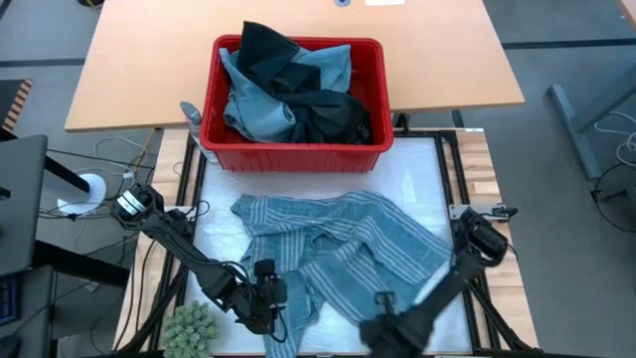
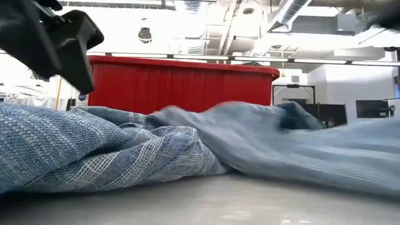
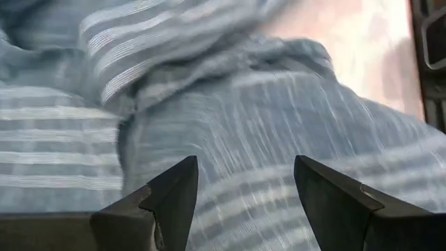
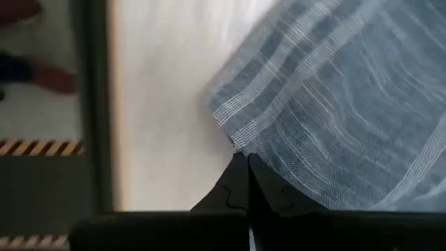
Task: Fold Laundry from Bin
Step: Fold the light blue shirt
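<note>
From above, the striped cloth (image 1: 338, 249) lies spread near the red bin (image 1: 294, 151), which holds more laundry. The left gripper (image 3: 245, 188) hovers wide over it. The right gripper (image 4: 245, 183) has pinched the near right edge; spreading flat comes next.

Exposed ceiling ducts (image 2: 294, 9) above grey floor (image 1: 576, 40).

A spiky green ball-shaped plant (image 1: 191, 326) sits at the near left corner of the white work mat (image 1: 417, 174). Behind it stands a pale wooden tabletop (image 1: 149, 60).
</note>
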{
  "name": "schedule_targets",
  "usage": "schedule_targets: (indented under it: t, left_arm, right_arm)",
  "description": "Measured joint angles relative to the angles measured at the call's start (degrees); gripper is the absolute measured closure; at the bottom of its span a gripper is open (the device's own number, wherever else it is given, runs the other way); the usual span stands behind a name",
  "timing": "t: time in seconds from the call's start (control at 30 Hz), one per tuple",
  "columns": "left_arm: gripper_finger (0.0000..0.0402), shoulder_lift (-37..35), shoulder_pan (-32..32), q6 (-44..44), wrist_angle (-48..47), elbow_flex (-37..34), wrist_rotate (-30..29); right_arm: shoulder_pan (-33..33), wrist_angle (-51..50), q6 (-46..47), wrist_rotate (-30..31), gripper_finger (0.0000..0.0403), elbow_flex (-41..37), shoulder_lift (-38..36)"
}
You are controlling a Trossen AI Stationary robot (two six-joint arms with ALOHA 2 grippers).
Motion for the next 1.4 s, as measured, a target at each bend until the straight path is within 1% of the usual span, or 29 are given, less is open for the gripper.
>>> schedule_targets:
  t: [0.13,0.23,0.37,0.43,0.5,0.6,0.67,0.77,0.87,0.93,1.0,1.13,1.2,1.27,1.4]
  left_arm:
    - [0.0175,0.0,-0.5,1.6,0.0,0.0,2.6]
    - [0.0175,0.0,-0.7,3.2,0.0,0.0,4.6]
    - [0.0175,0.0,-0.9,5.7,0.1,0.0,9.3]
    - [0.0175,0.0,-1.5,6.5,0.5,0.0,8.9]
    - [0.0175,0.0,-2.0,5.2,1.3,0.0,7.1]
    - [0.0175,0.0,-2.5,-0.2,1.3,0.0,6.0]
    - [0.0175,0.0,-3.3,-1.1,1.3,0.0,4.6]
    - [0.0175,0.4,-5.3,0.5,1.0,0.0,2.0]
    - [0.0175,2.6,-6.2,2.1,0.6,0.1,4.6]
    - [0.0175,4.5,-6.5,2.3,1.1,0.0,6.6]
    - [0.0175,5.8,-6.7,2.3,1.8,0.0,6.8]
    - [0.0176,5.7,-6.4,4.2,3.1,0.1,5.6]
    - [0.0182,5.8,-6.0,4.9,2.6,0.0,6.7]
    - [0.0198,6.4,-5.3,6.1,3.1,0.0,8.8]
    - [0.0250,8.4,-4.0,9.1,3.5,-0.2,12.7]
  right_arm:
    - [5.0,-3.6,9.0,-4.5,0.0385,0.0,0.0]
    - [8.0,-6.1,16.4,-5.5,0.0385,0.0,0.0]
    - [11.2,-9.1,25.3,-7.7,0.0385,0.0,0.0]
    - [12.6,-10.2,30.2,-7.6,0.0380,0.0,0.0]
    - [13.9,-11.0,34.9,-7.2,0.0355,0.0,0.0]
    - [15.3,-10.8,41.3,-7.0,0.0300,0.0,0.0]
    - [16.2,-10.2,44.1,-7.0,0.0261,0.0,0.0]
    - [17.2,-9.7,46.6,-6.8,0.0209,0.0,0.0]
    - [18.0,-9.8,48.5,-6.9,0.0170,0.0,0.0]
    - [18.3,-9.8,49.6,-7.7,0.0157,0.0,-0.1]
    - [18.6,-10.2,50.5,-7.7,0.0154,0.4,-0.1]
    - [18.5,-10.2,50.5,-7.7,0.0157,1.2,-0.1]
    - [18.5,-10.7,50.0,-7.7,0.0159,1.6,-0.1]
    - [18.4,-11.3,49.9,-7.7,0.0160,2.1,-0.2]
    - [18.3,-12.8,49.9,-7.7,0.0161,3.6,-0.2]
